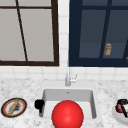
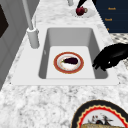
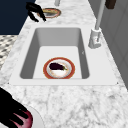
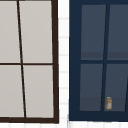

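Right hand [image 1: 121, 107], fingers curled round the red apple [image 2: 80, 10] on its white plate [image 3: 37, 117] at the frame's lower right; releasing it comes next. Left hand [image 2: 110, 58] hovers relaxed over the sink's [image 2: 70, 32] edge.

A tap [image 1: 68, 77] stands behind the sink [image 2: 71, 32]. A small jar [image 4: 108, 103] sits behind the dark cabinet's glass door [image 4: 100, 60].

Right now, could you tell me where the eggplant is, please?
The eggplant lies on a red-rimmed plate on the floor of the sink, near its middle in both side views, with the left hand over the sink's left edge nearby.
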Robot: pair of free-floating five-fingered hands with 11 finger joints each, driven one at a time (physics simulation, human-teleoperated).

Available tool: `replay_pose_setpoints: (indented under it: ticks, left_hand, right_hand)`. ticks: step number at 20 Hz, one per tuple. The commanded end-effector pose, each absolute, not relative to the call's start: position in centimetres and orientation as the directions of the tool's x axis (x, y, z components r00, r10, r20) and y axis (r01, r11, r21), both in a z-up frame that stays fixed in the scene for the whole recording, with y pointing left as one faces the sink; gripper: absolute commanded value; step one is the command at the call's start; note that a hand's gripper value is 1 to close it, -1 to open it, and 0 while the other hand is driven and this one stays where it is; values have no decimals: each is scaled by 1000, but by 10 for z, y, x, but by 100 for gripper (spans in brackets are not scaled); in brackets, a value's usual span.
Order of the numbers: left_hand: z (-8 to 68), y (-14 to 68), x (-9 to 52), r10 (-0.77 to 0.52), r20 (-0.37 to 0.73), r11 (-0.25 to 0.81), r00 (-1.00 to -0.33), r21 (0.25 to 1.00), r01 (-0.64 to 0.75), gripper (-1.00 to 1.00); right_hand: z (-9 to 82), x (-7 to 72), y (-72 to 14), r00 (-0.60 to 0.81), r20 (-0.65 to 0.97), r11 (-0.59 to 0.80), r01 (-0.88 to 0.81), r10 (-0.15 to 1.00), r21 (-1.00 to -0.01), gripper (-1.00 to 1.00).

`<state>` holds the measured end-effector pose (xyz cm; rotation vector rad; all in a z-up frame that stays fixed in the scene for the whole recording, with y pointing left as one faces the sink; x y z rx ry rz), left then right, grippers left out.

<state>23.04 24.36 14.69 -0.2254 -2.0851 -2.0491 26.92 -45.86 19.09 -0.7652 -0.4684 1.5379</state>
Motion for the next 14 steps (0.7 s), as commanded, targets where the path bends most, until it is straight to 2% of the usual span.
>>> replay_pose_setpoints:
  ticks: [1, 6, 7, 14]
  left_hand:
    - [147, 244, 230, -37, 254, 22, -966, 967, 253, 0]
    - [147, 244, 230, -37, 254, 22, -966, 967, 253, 0]
    - [147, 244, 230, -37, 254, 22, -966, 967, 253, 0]
    - [147, 244, 230, -37, 254, 22, -966, 967, 253, 0]
  right_hand:
    - [198, 269, -450, 96, -194, -55, -756, 976, -653, -100]
    - [205, 267, -448, 144, -196, -12, -778, 970, -629, -100]
    - [205, 266, -448, 152, -197, -5, -779, 968, -628, 100]
    - [199, 266, -450, 187, -217, -47, -643, 958, -764, 100]
